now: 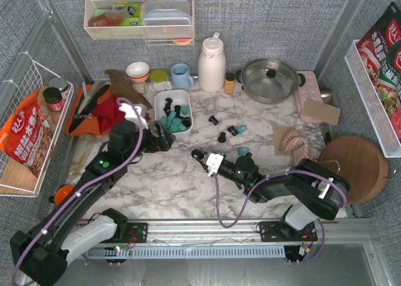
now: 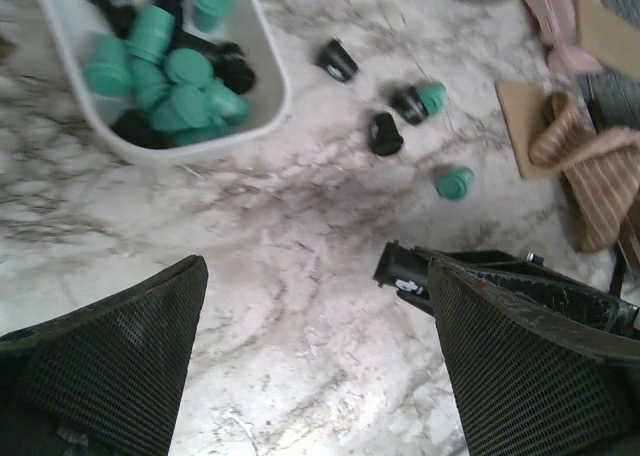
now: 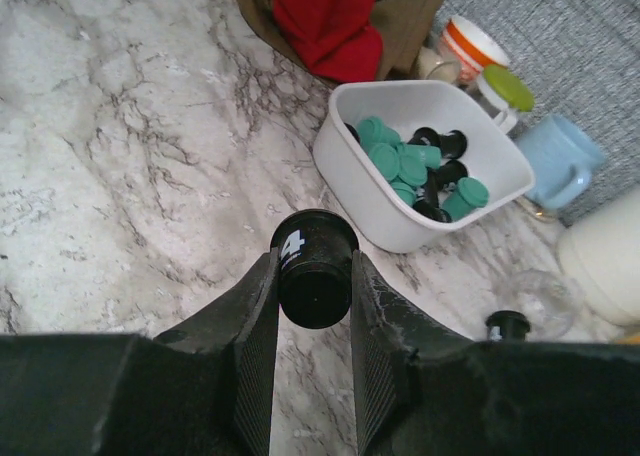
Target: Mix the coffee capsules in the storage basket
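The white storage basket (image 1: 158,104) stands at the back left of centre and holds several teal and black coffee capsules (image 1: 174,118). It also shows in the left wrist view (image 2: 270,91) and the right wrist view (image 3: 370,201). Loose capsules lie to its right: black ones (image 1: 213,119) (image 1: 222,137), a black and teal one (image 1: 237,130) and a teal one (image 1: 243,151). My right gripper (image 3: 313,291) is shut on a black capsule marked "4" (image 3: 313,266), held above the marble in front of the basket (image 1: 198,154). My left gripper (image 2: 315,356) is open and empty, just in front of the basket (image 1: 161,138).
A red cloth (image 1: 109,113) lies left of the basket. A blue mug (image 1: 181,76), a white thermos (image 1: 212,63) and a steel pot (image 1: 269,79) stand behind. A folded cloth (image 1: 294,142) and a round wooden board (image 1: 354,167) lie at the right.
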You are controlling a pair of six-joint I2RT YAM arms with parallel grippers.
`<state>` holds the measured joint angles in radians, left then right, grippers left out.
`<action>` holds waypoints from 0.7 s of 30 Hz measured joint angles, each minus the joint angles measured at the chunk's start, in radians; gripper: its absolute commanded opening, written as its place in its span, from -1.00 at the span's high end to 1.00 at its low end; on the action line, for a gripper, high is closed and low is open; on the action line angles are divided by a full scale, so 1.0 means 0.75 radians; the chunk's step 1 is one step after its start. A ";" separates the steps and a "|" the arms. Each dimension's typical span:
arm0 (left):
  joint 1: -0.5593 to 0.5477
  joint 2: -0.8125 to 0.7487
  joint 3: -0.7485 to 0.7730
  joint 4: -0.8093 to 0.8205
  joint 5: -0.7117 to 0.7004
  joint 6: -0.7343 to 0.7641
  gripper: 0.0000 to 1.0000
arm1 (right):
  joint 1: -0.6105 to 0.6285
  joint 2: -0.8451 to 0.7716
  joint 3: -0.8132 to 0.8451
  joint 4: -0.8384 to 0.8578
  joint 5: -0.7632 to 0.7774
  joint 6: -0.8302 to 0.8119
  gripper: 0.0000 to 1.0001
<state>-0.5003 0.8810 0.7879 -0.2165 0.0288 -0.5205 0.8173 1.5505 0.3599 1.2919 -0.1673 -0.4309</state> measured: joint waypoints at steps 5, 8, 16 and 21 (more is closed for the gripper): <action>-0.163 0.137 0.034 0.007 -0.013 -0.016 -0.89 | 0.028 -0.084 -0.066 0.038 0.013 -0.131 1.00; -0.227 0.160 0.002 0.041 -0.004 -0.018 -0.83 | 0.030 -0.130 -0.080 0.069 0.020 -0.176 1.00; -0.352 0.122 -0.144 0.304 0.073 0.011 -0.78 | 0.034 -0.168 -0.090 0.077 0.043 -0.236 1.00; -0.388 0.158 -0.173 0.436 0.110 0.040 -0.77 | 0.034 -0.193 -0.091 0.068 0.043 -0.247 1.00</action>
<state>-0.7914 0.9993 0.6582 0.1108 0.1116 -0.4908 0.8425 1.4059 0.2920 1.3426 -0.1352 -0.6163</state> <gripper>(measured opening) 0.890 0.317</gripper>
